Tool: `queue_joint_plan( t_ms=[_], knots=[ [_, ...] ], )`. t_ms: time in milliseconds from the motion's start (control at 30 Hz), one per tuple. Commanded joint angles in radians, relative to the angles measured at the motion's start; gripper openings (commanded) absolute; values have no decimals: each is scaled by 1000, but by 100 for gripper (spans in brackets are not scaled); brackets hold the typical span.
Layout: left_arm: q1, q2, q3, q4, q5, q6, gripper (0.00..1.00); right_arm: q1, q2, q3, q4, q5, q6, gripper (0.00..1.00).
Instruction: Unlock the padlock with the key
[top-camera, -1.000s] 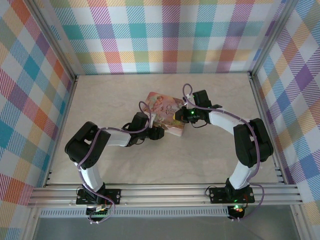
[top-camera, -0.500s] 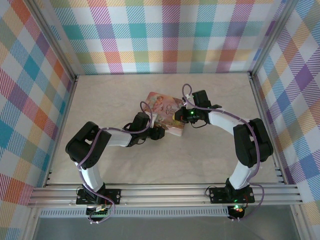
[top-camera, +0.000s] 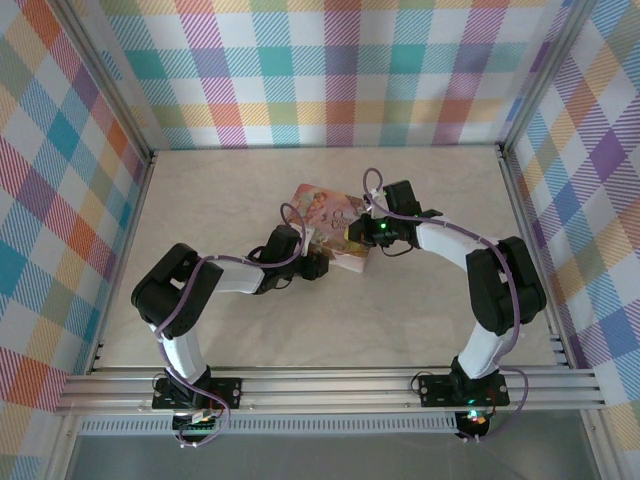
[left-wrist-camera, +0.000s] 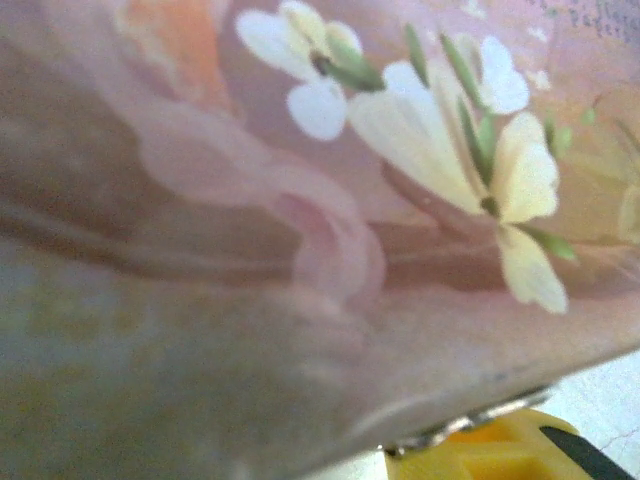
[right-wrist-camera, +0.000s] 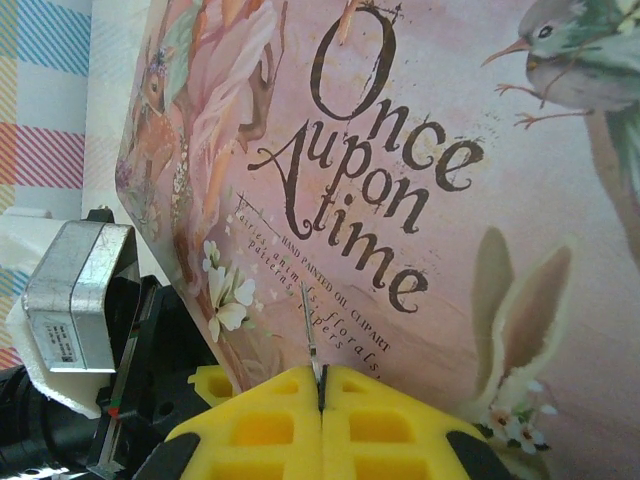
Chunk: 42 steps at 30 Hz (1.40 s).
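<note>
The right gripper pinches the key tight, tip poking up before the pink tin, ready for aiming; the left gripper crowds the tin's near side, mid worktop, probably steadying it; how wide it stands, I cannot tell.

The pink tin is the big thing in my way. It stands right in front of my right fingers and the key they pinch, and just beside my left fingers too. My left arm and right arm crowd it from both sides. The worktop behind it and nearer me is open.
</note>
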<state>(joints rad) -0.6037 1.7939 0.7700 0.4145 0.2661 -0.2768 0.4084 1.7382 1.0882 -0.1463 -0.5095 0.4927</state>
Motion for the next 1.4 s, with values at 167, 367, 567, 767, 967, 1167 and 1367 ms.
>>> queue_joint_plan(
  t_ms=[167, 367, 567, 767, 967, 1167, 1367],
  knots=[
    [-17, -17, 40, 14, -27, -24, 31, 10, 23, -31, -63, 43, -2, 0],
    [-18, -30, 40, 9, -24, -44, 26, 13, 10, -34, -54, 49, -2, 0],
    [-19, -72, 49, -35, 0, -102, 23, 13, -73, -64, 20, 68, -22, 0],
    [-18, -111, 90, -137, 43, -170, 21, 16, -193, -141, 94, 104, -71, 0],
    [-18, -125, 174, -287, 95, -232, 17, 44, -335, -250, 143, 153, -146, 0],
    [-18, -126, 249, -401, 134, -285, 14, 92, -463, -368, 199, 216, -199, 0],
    [-16, -119, 319, -501, 167, -338, 13, 138, -508, -490, 311, 271, -239, 0]
  ],
)
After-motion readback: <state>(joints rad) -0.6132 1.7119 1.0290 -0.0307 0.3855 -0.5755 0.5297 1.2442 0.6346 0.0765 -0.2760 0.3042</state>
